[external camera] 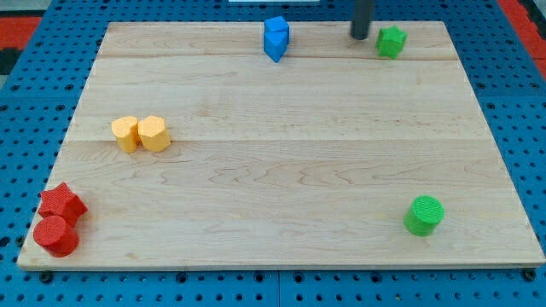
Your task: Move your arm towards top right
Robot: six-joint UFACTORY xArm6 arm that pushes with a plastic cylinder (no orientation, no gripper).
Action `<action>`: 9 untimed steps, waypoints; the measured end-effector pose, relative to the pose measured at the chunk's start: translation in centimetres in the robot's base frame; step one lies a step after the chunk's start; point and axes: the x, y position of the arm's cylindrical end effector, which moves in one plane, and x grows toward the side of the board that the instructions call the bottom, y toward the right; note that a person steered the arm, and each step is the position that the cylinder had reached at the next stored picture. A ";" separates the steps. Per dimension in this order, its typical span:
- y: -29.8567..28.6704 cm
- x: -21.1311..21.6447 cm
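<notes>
While we are keeping my tip (pixel 361 37) near the view's top edge, just left of the green block (pixel 392 41), we are risking to knock it by sliding right; the rod is standing upright, its long axis vertical, having no fingers to open or close

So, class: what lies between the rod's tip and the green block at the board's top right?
Nothing: in the camera view only a short strip of bare board separates my tip from the green block.
</notes>
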 end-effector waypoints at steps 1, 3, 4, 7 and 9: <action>4.1 0.6; -7.3 10.6; -6.1 14.8; 2.6 10.5; 7.2 8.3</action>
